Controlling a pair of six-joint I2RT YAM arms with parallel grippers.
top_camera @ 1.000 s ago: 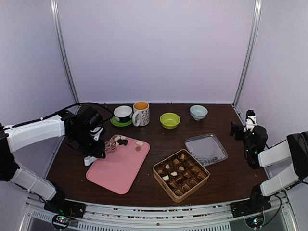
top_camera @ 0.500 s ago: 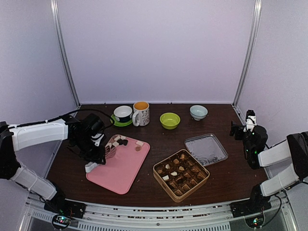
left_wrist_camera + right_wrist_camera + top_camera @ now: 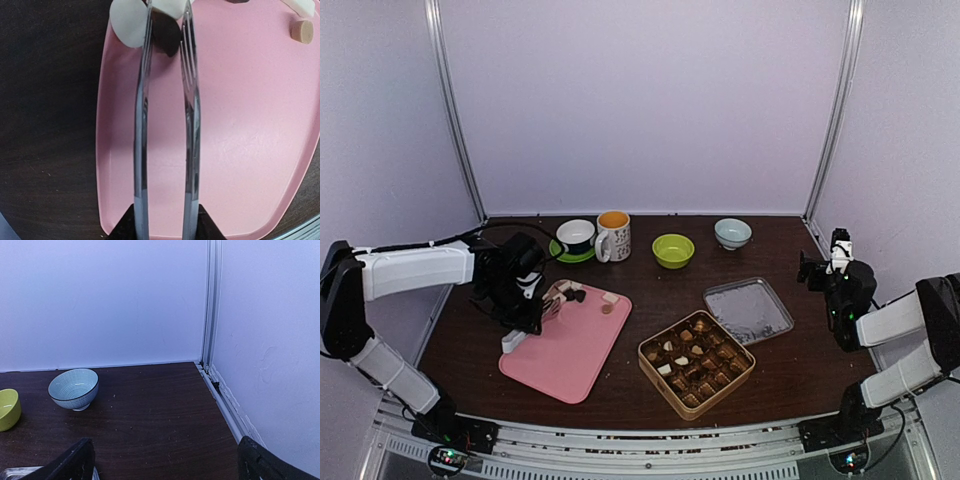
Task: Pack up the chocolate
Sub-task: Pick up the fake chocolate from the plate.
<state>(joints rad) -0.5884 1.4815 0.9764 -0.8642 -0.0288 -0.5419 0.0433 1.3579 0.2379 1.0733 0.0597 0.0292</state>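
My left gripper (image 3: 523, 297) (image 3: 166, 221) is shut on a pair of metal tongs (image 3: 189, 110), whose blades reach out over the pink tray (image 3: 570, 350) (image 3: 245, 130). The tong tips straddle a dark chocolate (image 3: 166, 36) at the tray's far left corner. A cream-white piece (image 3: 127, 22) lies against the outside of the left blade. A tan piece (image 3: 301, 30) (image 3: 607, 308) lies further right on the tray. The square gold tin (image 3: 696, 362) holds several chocolates. My right gripper (image 3: 817, 268) (image 3: 165, 462) hangs open and empty by the right wall.
A silver lid (image 3: 748, 310) lies right of the tin. Along the back stand a cup (image 3: 575, 238) on a green saucer, a mug (image 3: 613, 235), a green bowl (image 3: 673, 250) and a blue bowl (image 3: 732, 233) (image 3: 74, 388). The right wall rail (image 3: 225, 400) is close to my right gripper.
My left arm has shifted slightly right and nearer over the tray's left edge, and the tong blades have drawn closer together around the dark piece. The right arm has not moved.
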